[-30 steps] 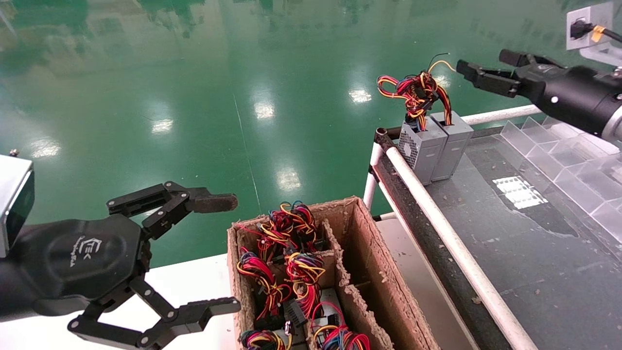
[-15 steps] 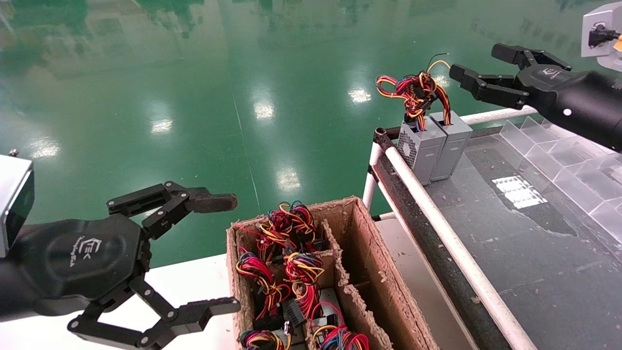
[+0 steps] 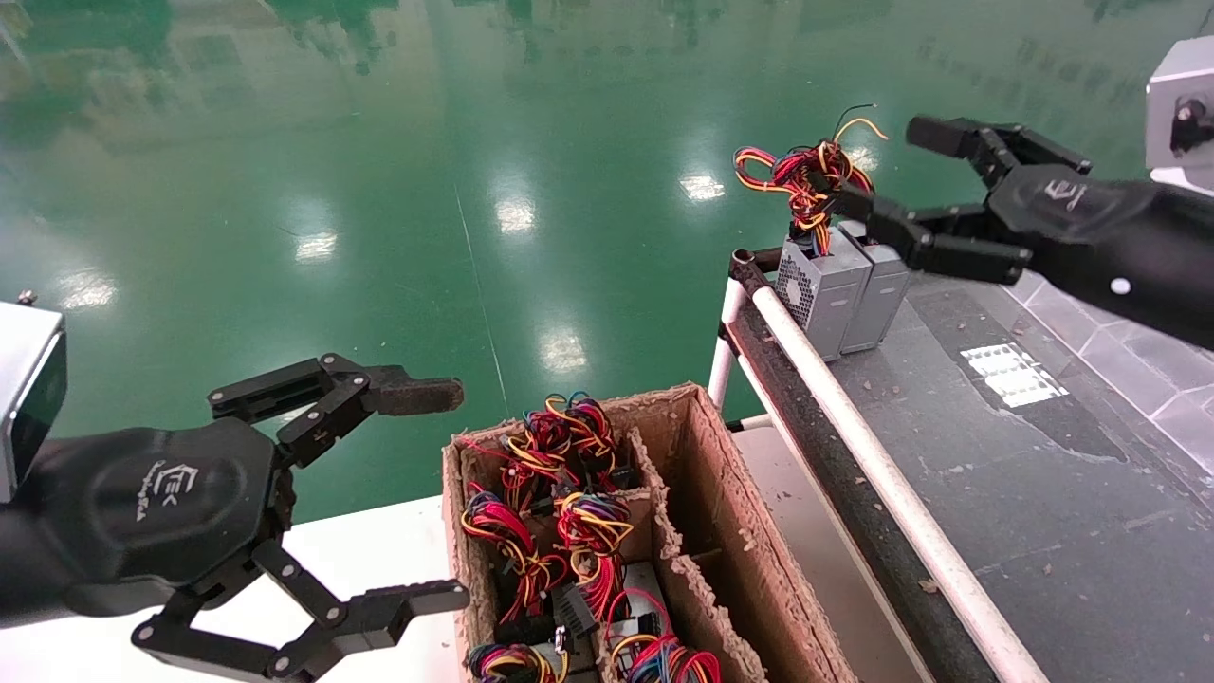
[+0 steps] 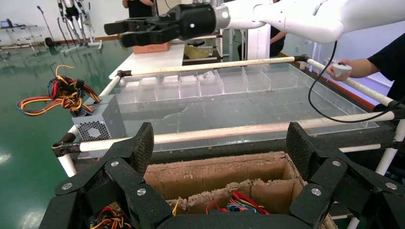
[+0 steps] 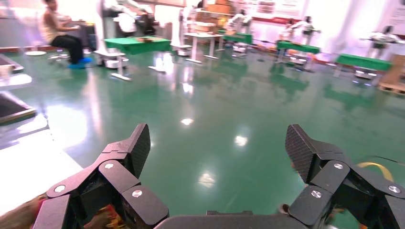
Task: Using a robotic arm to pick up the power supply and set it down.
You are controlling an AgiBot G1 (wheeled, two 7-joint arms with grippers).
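1. my right gripper (image 3: pixel 887 180) is up over the far corner of the table (image 3: pixel 1024 474), jaws spread wide; one finger sits in front of the wire bundles, the other hangs out over the green floor (image 3: pixel 379 190)
2. the power supply (image 3: pixel 877 289) is the plain grey box standing upright at that far corner; its red-ish wire bundle (image 3: pixel 835 171) sticks up right by my lower finger, can't tell if they're touching
3. it's pressed side by side with a second grey box (image 3: pixel 820 294) that has a perforated vent face, right by the white rail (image 3: pixel 882 484)
4. my left gripper (image 3: pixel 379 493) hangs low beside the cardboard box (image 3: pixel 721 531); jaws wide, holding nothing
5. that box has dividers and is stuffed with more units and their coloured wires (image 3: pixel 569 512); the compartments on the table side look bare
6. from the left wrist view, a clear partitioned tray (image 4: pixel 210 83) runs along the table's far side
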